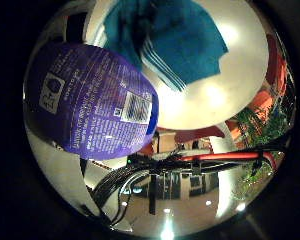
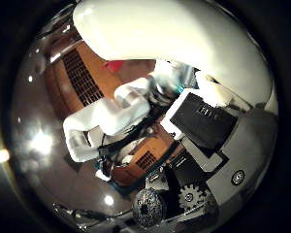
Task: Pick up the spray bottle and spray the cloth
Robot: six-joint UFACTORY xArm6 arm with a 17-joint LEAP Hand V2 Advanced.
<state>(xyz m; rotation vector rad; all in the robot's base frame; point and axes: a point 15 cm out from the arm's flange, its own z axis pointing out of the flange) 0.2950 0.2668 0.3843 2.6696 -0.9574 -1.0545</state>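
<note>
The spray bottle [image 1: 92, 102], its purple label turned to the palm, fills much of the little-finger-side view and so sits close against the palm; beyond it a teal cloth [image 1: 177, 37] with pale stripes at one edge lies folded on a round white counter [image 1: 235, 85]; bottle and cloth are apart, the bottle raised over the counter's near edge; in the thumb-side view a white jointed robot arm shows beyond the hand's black geared parts; the hand appears closed around the spray bottle.
</note>
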